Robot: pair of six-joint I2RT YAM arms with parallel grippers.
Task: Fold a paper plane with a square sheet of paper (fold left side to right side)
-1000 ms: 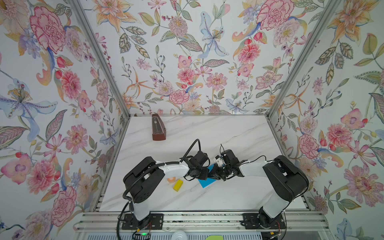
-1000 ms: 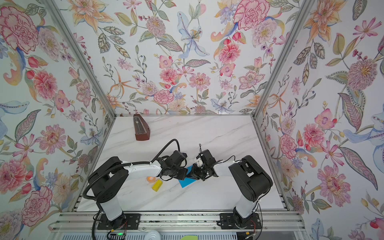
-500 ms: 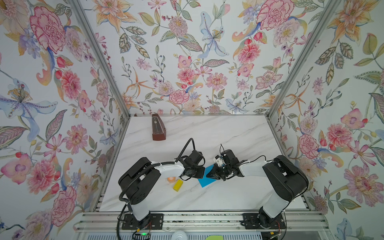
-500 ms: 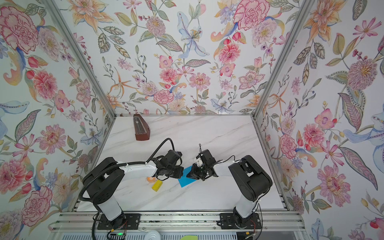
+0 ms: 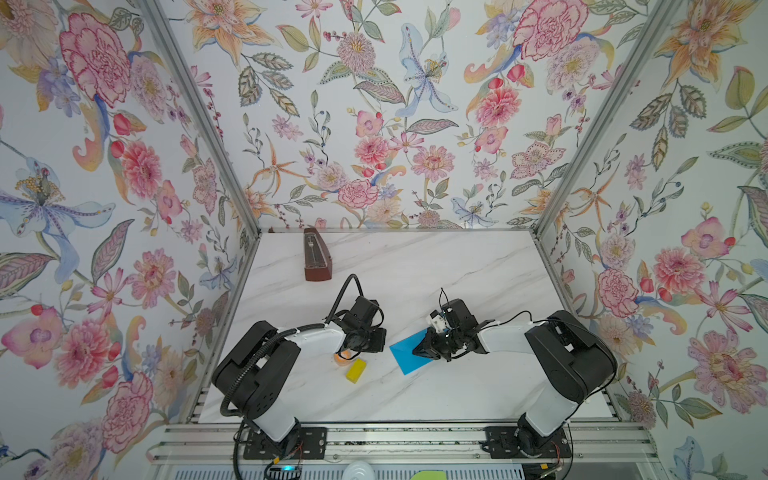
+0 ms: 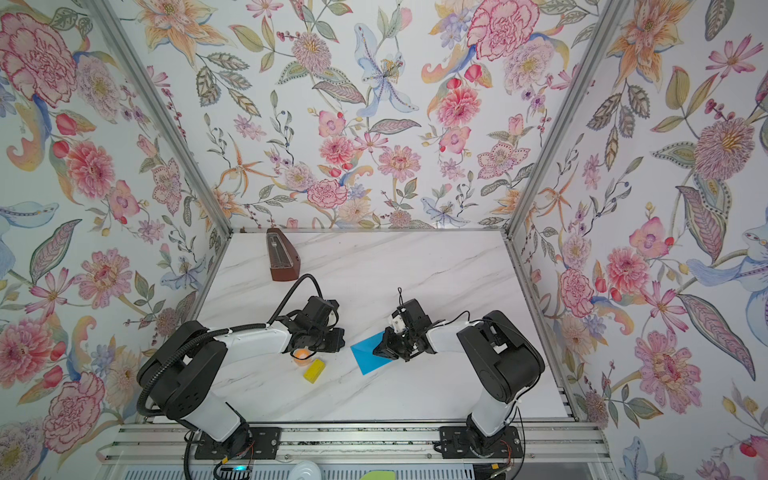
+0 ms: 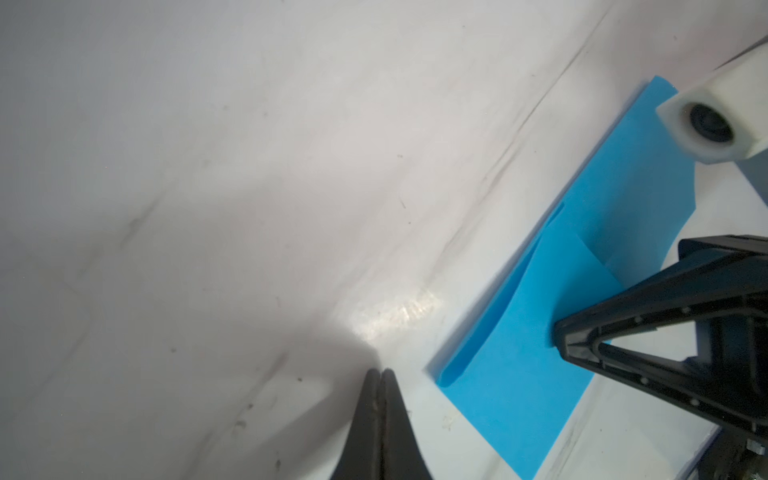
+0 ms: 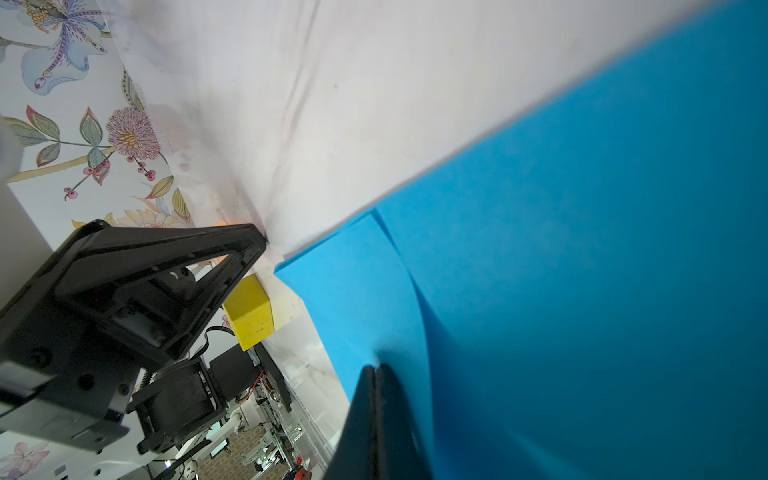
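Creasing looks to be the step in hand: the folded blue paper lies on the worktop between the arms. The right hand is pinched shut and presses its tip on the top layer. The left hand is shut and empty, just beside the paper's corner. The next fold probably calls for lifting a flap without dragging the paper.

1 square sheet of paper, blue, roughly centre. 1 yellow block, 7 o'clock. 1 orange item touching it, half hidden, kind unclear. 1 brown metronome, 11 o'clock. 2 grippers: left gripper, right gripper.
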